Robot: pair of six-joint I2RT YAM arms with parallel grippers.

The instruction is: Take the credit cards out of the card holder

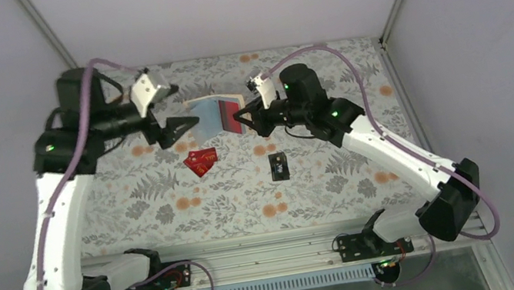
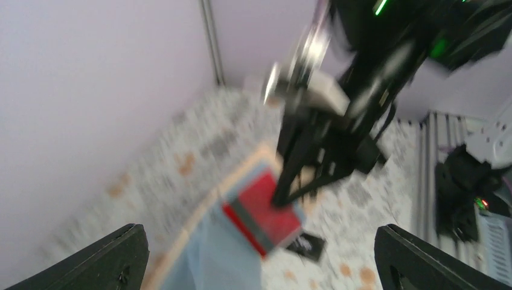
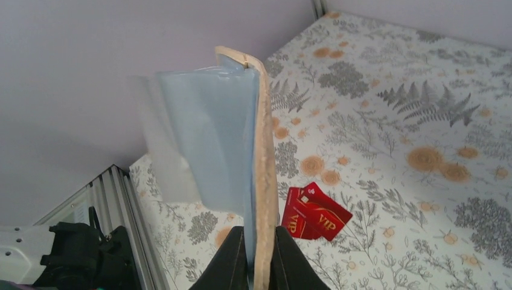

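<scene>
Nearest the arm bases, in front of the card holder (image 3: 211, 139) and a little to its right, a black card (image 1: 279, 165) lies flat on the patterned desk (image 1: 366, 166). It has a white mark that is too small to read. Closer to the holder, below its left side, two red cards (image 3: 314, 211) lie overlapped on the desk, each printed "VIP" in pale letters. All three look like cards taken out and dropped where they are out of the way.

The holder itself hangs in the air above the desk, folded open with the blue-grey inside showing. The right claw (image 3: 258, 263) is clamped on its tan edge. Pinching one panel this way lets the other swing free and turns the pockets toward the other arm. One red card (image 2: 262, 208) with a grey stripe sits in a pocket, half out; no lettering on it can be read through the blur.

Just left of the holder, the left claw (image 1: 185, 129) stands wide open and empty, its fingers pointing at the open side. It seems placed to pull that last card, so I judge the task nearly done.

Behind the holder are only the desk's far edge and a plain wall.
</scene>
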